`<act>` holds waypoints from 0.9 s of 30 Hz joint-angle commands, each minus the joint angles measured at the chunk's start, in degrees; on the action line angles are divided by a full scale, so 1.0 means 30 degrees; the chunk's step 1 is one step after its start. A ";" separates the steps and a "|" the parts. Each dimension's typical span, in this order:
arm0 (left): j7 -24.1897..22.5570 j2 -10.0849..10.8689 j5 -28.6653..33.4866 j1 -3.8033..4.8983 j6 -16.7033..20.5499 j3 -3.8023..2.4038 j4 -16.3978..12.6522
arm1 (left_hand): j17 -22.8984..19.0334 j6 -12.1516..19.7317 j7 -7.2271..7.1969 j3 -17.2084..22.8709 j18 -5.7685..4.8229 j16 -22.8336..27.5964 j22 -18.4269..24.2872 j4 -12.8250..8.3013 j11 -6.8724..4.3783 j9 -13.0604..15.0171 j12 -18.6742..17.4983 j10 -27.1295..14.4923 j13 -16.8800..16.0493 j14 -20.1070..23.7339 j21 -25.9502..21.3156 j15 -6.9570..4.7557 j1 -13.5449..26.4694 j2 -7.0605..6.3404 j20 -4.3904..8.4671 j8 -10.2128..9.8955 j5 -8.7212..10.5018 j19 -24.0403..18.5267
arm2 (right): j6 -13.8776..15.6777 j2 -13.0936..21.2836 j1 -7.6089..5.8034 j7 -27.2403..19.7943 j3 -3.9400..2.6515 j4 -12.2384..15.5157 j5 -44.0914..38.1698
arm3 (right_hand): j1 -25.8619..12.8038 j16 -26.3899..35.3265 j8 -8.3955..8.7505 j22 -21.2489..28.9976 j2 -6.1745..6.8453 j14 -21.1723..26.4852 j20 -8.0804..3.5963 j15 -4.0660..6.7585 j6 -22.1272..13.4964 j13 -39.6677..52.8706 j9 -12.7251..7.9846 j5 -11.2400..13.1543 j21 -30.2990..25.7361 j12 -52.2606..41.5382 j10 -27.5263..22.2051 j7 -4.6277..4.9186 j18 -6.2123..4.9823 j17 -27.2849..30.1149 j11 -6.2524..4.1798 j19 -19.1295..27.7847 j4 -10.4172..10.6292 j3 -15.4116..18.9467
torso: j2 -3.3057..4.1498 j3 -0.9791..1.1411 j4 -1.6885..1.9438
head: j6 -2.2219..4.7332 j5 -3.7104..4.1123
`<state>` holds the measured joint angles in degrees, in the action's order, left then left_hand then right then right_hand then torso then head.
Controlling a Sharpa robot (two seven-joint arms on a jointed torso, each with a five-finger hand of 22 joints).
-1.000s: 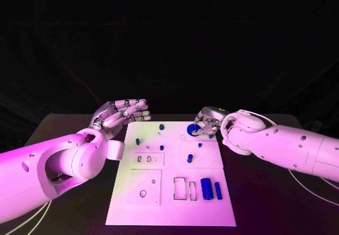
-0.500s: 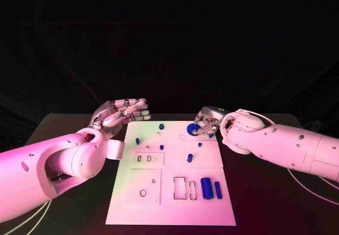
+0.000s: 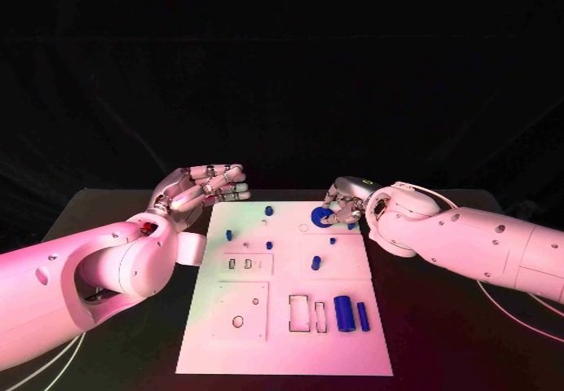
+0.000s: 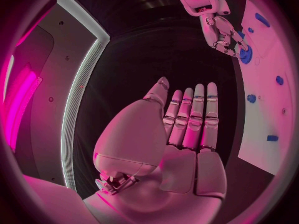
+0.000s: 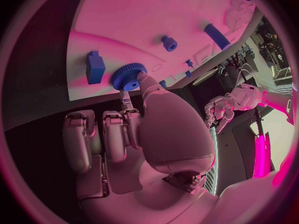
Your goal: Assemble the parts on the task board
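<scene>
The white rectangular task board (image 3: pixel 282 326) lies lengthwise in the middle of the black surface (image 3: pixel 458 342).

The right robot hand (image 3: pixel 341 209) sits at the board's far right corner. In the right wrist view its thumb and a fingertip (image 5: pixel 144 79) touch a round blue gear-toothed part (image 5: pixel 129 76) that rests on the board; the other fingers are curled in beside the board edge. Contact with the gear is plain, and it is pinched, not only pressed. A small blue block-shaped part (image 5: pixel 95 67) stands just beside the gear.

The left robot hand (image 3: pixel 206 189) is raised off the board's far left corner, apart from it. The left wrist view shows its fingers (image 4: pixel 190 117) straight and close together, palm bare, holding nothing.

Near the board's near right, a long blue cylindrical part (image 3: pixel 343 313) and a thinner blue bar part (image 3: pixel 363 316) lie side by side, next to rectangular cut-outs (image 3: pixel 308 314). Several small blue peg parts (image 3: pixel 315 262) are scattered over the far half.
</scene>
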<state>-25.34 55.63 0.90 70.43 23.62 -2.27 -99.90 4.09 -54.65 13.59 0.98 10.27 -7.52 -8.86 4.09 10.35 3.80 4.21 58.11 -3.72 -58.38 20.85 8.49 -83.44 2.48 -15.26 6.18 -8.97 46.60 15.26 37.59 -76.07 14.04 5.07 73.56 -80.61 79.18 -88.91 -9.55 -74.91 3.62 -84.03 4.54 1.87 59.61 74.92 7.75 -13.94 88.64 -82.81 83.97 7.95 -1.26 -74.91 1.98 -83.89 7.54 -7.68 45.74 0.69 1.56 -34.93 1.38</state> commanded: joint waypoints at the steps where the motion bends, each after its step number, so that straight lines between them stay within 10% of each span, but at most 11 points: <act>1: -0.0241 0.0012 0.0009 0.0021 -0.0267 -0.0014 -0.0006 | -0.0020 -0.0017 0.0061 0.0096 0.0060 0.0102 0.0017 -0.0045 0.0130 -0.0012 -0.0058 0.0034 0.0000 -0.0001 0.0033 0.0008 0.0130 -0.0031 -0.0030 -0.0113 -0.0005 -0.0021 | 0.0899 0.0022 0.0048 0.0095 0.0027 0.0117 -0.0363 | -0.0055 -0.0066 -0.0136 -0.4624 -0.0384 -0.1843 -0.0178 0.0155 0.0807 0.2761 0.0358 0.0109 0.0141 -0.0098 0.0283 -0.0619 0.0311 -0.4354 -0.0141 -0.1803 -0.0029 -0.0172 | 0.0015 0.0015 0.0013 | 0.0030 0.0020; 16: -0.0323 0.0006 0.0086 0.0022 -0.0221 -0.0014 0.0071 | -0.0019 -0.0024 0.0069 0.0098 0.0061 0.0114 0.0021 -0.0034 0.0136 -0.0011 -0.0064 0.0039 -0.0002 -0.0003 0.0031 0.0011 0.0155 -0.0022 -0.0034 -0.0121 -0.0002 -0.0028 | 0.2935 -0.0164 -0.0147 -0.0147 0.0007 0.2629 -0.2506 | -0.0269 -0.0135 -0.0096 -0.4910 -0.0328 -0.1879 -0.0256 0.0216 0.0905 0.2961 0.0404 -0.0188 0.0359 -0.0285 0.0445 -0.0670 0.0388 -0.4510 -0.0198 -0.1967 -0.0030 -0.0326 | 0.0009 0.0012 0.0017 | 0.0051 -0.0146; 27: -0.0284 -0.0079 0.0092 0.0023 -0.0197 -0.0014 0.0134 | -0.0018 -0.0030 0.0073 0.0102 0.0062 0.0122 0.0024 -0.0026 0.0139 -0.0010 -0.0067 0.0044 -0.0003 -0.0007 0.0031 0.0012 0.0172 -0.0012 -0.0037 -0.0126 -0.0001 -0.0033 | 0.3413 -0.2388 -0.0053 0.0110 0.0220 0.1665 -0.3544 | -0.0268 -0.0133 -0.0067 -0.4930 -0.0337 -0.1878 -0.0267 0.0225 0.0893 0.2942 0.0404 -0.0199 0.0374 -0.0261 0.0431 -0.0676 0.0393 -0.4504 -0.0207 -0.1978 -0.0055 -0.0385 | 0.0037 -0.0002 0.0017 | 0.0058 -0.0210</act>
<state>-25.49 55.52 1.02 70.44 23.66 -2.27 -99.47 4.10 -54.64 13.58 0.98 10.27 -7.52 -8.88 4.09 10.35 3.80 4.20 58.11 -3.72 -58.38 20.85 8.49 -83.44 2.48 -15.26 6.18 -8.97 46.60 23.96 30.82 -76.33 14.03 5.71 79.06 -88.60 78.56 -89.13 -9.55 -74.94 2.86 -84.03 4.28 2.28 59.80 74.91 7.75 -14.32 89.52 -83.55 84.15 8.14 -1.26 -74.91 1.74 -84.03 7.42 -8.49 45.82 0.69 1.74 -34.77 0.79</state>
